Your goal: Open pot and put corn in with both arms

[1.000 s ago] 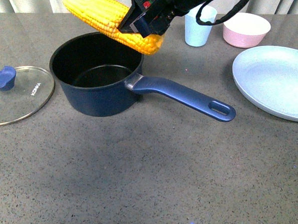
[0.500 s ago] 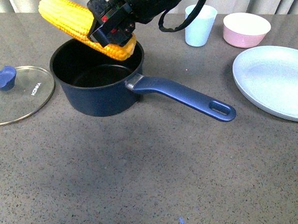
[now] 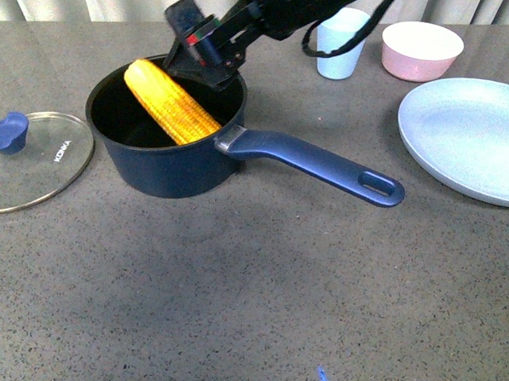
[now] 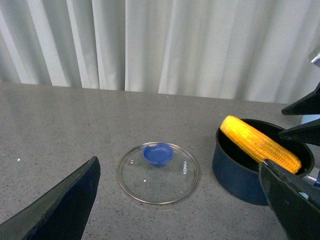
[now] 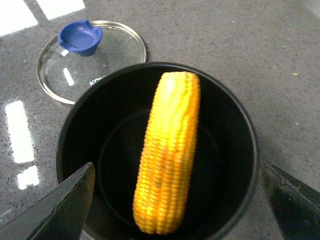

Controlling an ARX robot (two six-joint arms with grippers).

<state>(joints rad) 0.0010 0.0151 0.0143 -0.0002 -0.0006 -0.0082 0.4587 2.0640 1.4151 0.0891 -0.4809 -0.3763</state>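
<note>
Plainly the corn (image 3: pixel 171 101) lies slantwise inside the pot (image 3: pixel 164 174), long axis running far-left to near-right, just below the right claw (image 3: pixel 197 44), which gapes wide and empty. The left claw (image 4: pixel 180 210), also wide, hangs well apart, on the glass lid's (image 3: pixel 40 168) side.

Corn (image 4: pixel 260 145) is in the pot (image 4: pixel 236 172), lying slanted, one end raised at the rim. Near the pot, not touching it, the glass lid (image 4: pixel 165 182) lies flat on the grey table (image 4: pixel 60 125), blue knob (image 4: pixel 158 153) up. The left gripper (image 4: pixel 179 170) has its fingers spread wide, holding nothing.
</note>
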